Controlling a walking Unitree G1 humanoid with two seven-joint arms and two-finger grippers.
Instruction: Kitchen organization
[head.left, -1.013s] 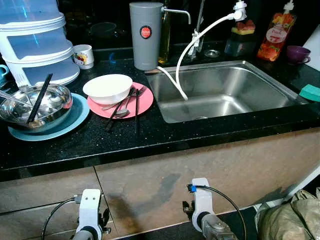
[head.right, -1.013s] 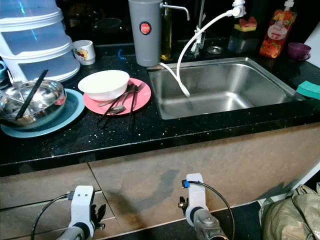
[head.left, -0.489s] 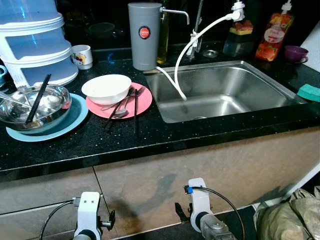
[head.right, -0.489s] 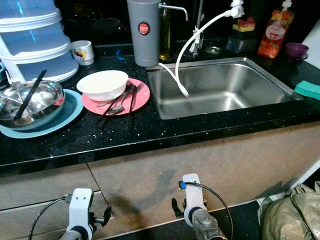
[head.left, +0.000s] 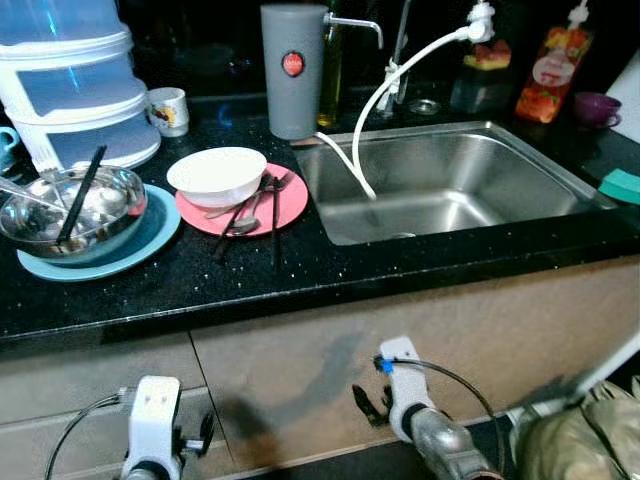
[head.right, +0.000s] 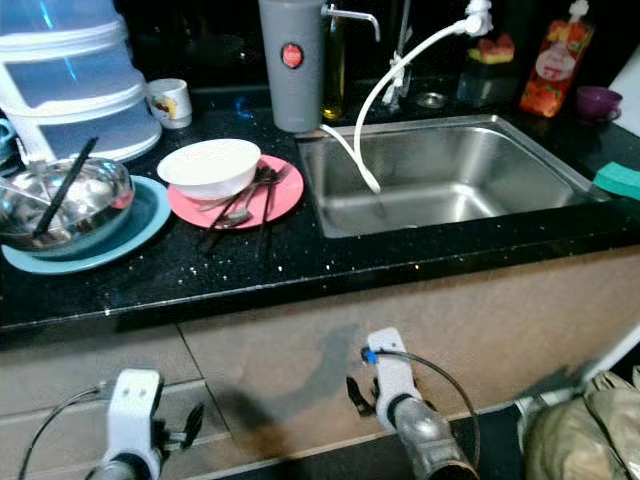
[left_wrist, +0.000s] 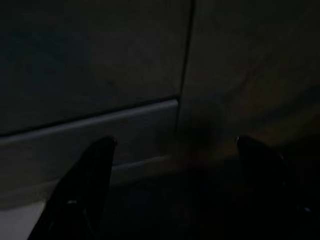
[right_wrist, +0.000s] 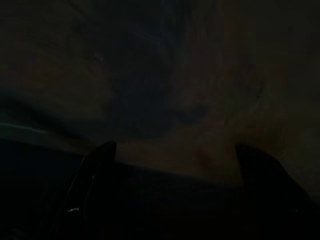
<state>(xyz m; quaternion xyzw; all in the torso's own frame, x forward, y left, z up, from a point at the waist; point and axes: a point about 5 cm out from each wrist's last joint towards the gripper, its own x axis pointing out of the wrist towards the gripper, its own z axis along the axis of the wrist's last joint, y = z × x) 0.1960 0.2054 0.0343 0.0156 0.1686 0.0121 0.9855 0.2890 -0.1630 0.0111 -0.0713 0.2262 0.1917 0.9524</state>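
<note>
Black counter (head.left: 330, 270) holds a white bowl (head.left: 217, 175) up above both grippers; the left gripper (left_wrist: 172, 195) and right gripper (right_wrist: 170, 192) hang low with fingers apart, left one nearer.

Black counter (head.left: 330, 270) carries pink plate (head.left: 290, 205), blue plate (head.left: 150, 240), mug (head.left: 168, 110)

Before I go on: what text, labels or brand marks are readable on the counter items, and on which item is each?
None can be read.
Grey dispenser: round red badge with white lettering, too small to read.
Orange pouch: round label with print, blurred.
White mug: a coloured picture, no legible words.
Stacked plastic containers: no text visible.
</note>
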